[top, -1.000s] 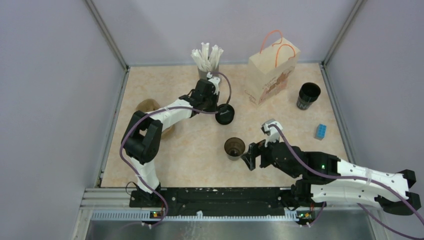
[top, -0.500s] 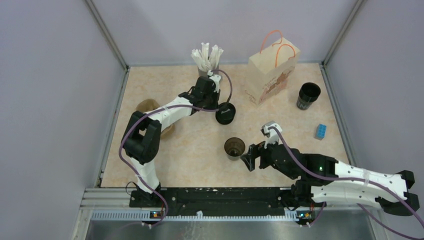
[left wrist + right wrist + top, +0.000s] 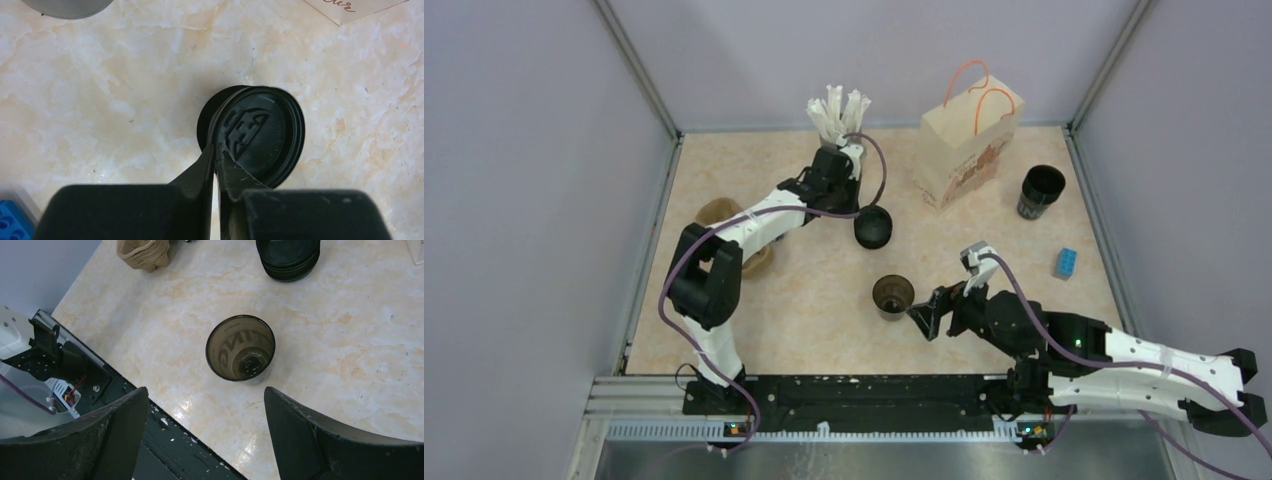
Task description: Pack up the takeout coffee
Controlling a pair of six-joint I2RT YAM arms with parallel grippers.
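The takeout coffee cup (image 3: pixel 892 296) stands open-topped at mid-table; in the right wrist view the cup (image 3: pixel 240 347) shows a brownish inside with lettering. My right gripper (image 3: pixel 921 318) sits just right of it, raised, jaws open wide and empty (image 3: pixel 205 390), apart from the cup. My left gripper (image 3: pixel 216 147) is shut on the rim of a flat black lid (image 3: pixel 265 135), which hangs tilted just over another dark lid beneath. From above, that lid (image 3: pixel 873 228) lies behind the cup, right of the left gripper (image 3: pixel 862 212).
A grey holder of white wrapped straws (image 3: pixel 839 118) stands at the back. A paper bag with orange handles (image 3: pixel 964 150) is back right, a second black cup (image 3: pixel 1041 191) beside it. A blue block (image 3: pixel 1064 263) lies right. A brown crumpled thing (image 3: pixel 719 215) sits left.
The left gripper has risen slightly with the lid pinched in it. The right arm has barely moved, jaws still wide.
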